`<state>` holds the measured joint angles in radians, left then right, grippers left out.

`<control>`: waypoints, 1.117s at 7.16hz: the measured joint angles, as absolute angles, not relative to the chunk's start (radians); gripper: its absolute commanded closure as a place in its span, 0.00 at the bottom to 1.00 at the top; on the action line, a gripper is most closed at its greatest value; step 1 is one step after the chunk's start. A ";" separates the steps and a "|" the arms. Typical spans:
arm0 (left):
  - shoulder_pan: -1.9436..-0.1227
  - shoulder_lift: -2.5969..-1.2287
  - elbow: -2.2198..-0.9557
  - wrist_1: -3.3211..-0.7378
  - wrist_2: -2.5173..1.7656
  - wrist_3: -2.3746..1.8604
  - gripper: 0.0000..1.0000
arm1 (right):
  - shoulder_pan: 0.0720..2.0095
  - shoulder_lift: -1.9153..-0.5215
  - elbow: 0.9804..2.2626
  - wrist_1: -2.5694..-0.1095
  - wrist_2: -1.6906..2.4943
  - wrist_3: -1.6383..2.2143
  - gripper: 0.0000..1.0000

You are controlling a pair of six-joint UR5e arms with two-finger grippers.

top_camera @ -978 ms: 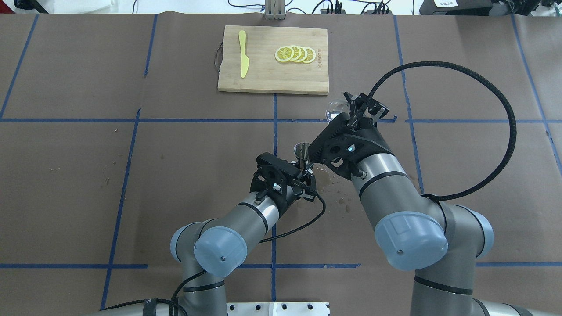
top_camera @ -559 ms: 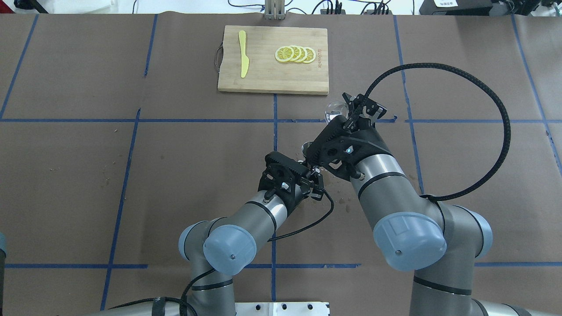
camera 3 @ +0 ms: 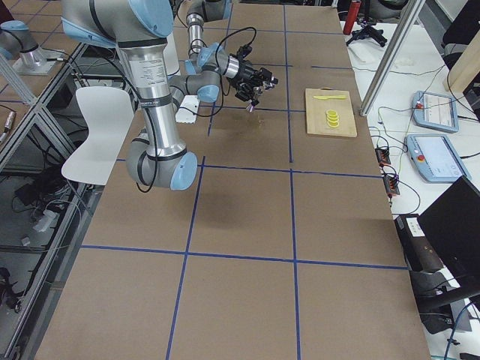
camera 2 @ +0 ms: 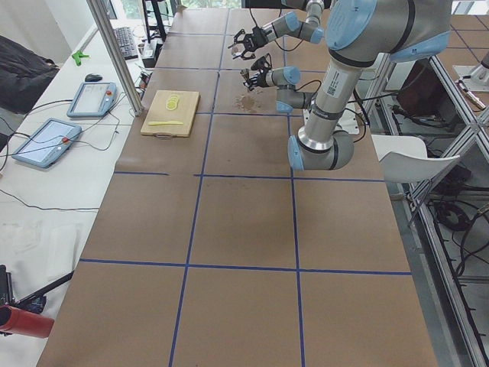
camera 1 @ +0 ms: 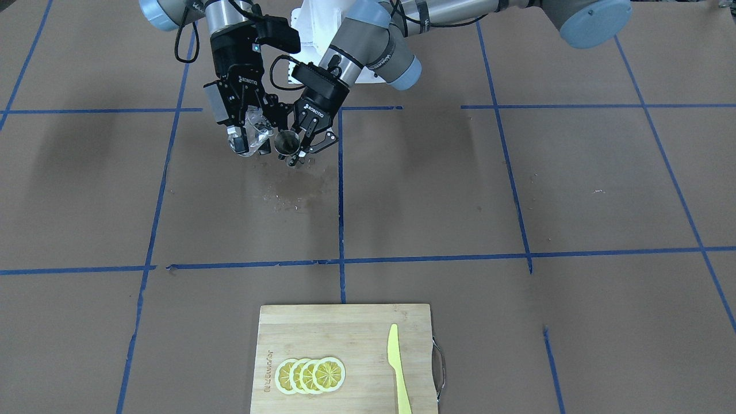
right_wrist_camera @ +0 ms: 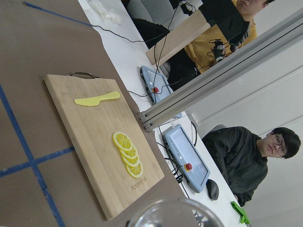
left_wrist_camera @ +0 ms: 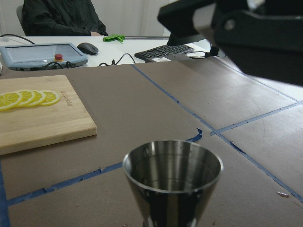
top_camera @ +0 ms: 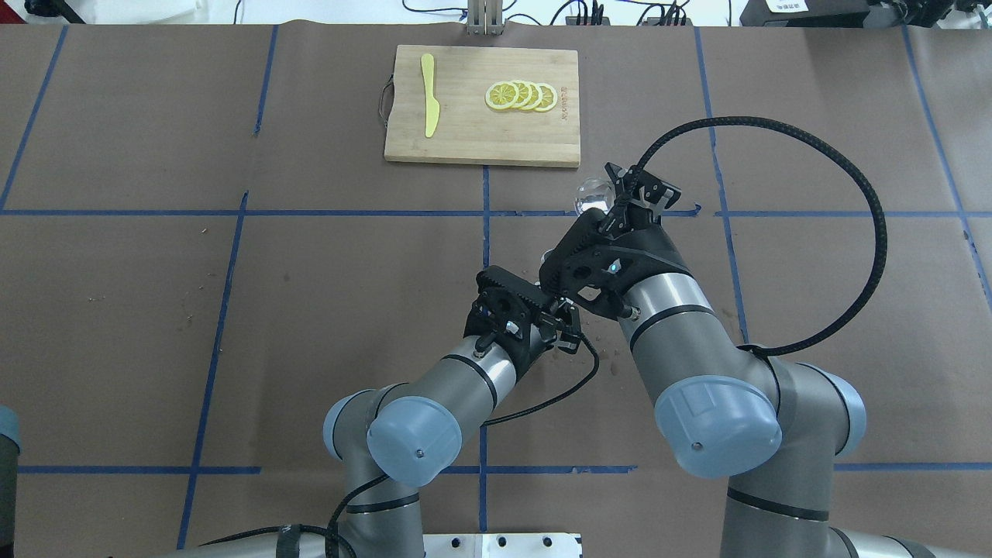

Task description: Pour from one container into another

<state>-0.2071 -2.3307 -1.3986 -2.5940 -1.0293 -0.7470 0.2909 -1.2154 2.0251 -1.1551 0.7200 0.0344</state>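
Exterior front-facing: what are the claws holding?
The right gripper (camera 1: 250, 144) is pinching the glass cup (camera 1: 252, 131), which is leaning just beside the jigger (camera 1: 286, 142); the left gripper (camera 1: 300, 150) is clamping that jigger.
Left wrist-mounted?
The jigger (left_wrist_camera: 173, 175) is standing upright, mouth up, well apart from the cutting board (left_wrist_camera: 38, 118).

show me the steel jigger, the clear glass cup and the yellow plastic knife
silvery steel hourglass jigger (left_wrist_camera: 173, 163), left wrist view, inner wall of its upper cone
small clear glass cup (camera 1: 252, 133), front-facing view, its side wall
yellow plastic knife (top_camera: 428, 95), overhead view, where handle meets blade
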 measured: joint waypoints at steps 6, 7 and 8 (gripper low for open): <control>-0.207 -2.343 -1.377 -2.595 -1.032 -0.747 1.00 | 0.288 -1.213 2.028 -1.176 0.699 0.000 1.00; -0.207 -2.344 -1.376 -2.595 -1.036 -0.747 1.00 | 0.288 -1.213 2.027 -1.176 0.693 -0.014 1.00; -0.207 -2.344 -1.376 -2.595 -1.040 -0.747 1.00 | 0.288 -1.213 2.026 -1.177 0.687 -0.034 1.00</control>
<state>-0.2070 -2.3438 -1.3761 -2.5949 -1.0395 -0.7470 0.2884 -1.2133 2.0262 -1.1765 0.6872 -0.0336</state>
